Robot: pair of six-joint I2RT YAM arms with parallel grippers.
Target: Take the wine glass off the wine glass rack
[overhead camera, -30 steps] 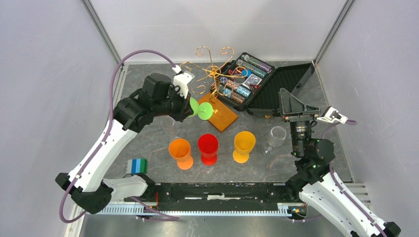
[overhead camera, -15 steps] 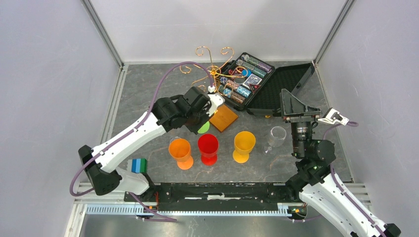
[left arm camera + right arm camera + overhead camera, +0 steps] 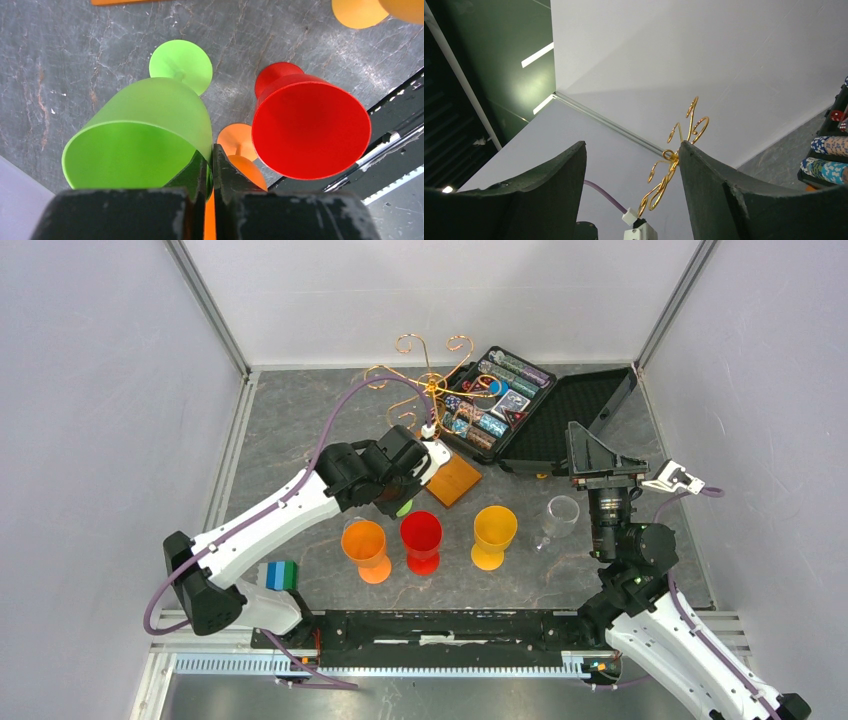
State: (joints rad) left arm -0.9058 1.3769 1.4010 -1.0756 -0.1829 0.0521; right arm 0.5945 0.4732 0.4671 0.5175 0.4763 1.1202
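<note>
Since a second ago the left arm (image 3: 290, 508) has swung away from the rack (image 3: 428, 390) and toward the near edge, bringing the green glass (image 3: 145, 125) down to the row of glasses. The left jaws are almost closed and pinch the wall of the green glass at its rim, one finger inside the bowl and one outside. The glass's foot is low over the grey bench (image 3: 60, 60), but I cannot tell whether it touches. The green glass is just beside the red glass (image 3: 310, 130) and the orange glass (image 3: 364, 540), on their far side, and apart from the rack's wooden base (image 3: 458, 480). From above, only a sliver of green shows under the wrist.

The right arm (image 3: 640, 570) has not moved. Its jaws stand wide and empty, aimed up at the back wall, with the rack's gold curls showing between them. A yellow glass (image 3: 494, 526) and a clear glass (image 3: 562, 512) stand right of the red one. An open black case (image 3: 505, 400) lies just right of the rack.
</note>
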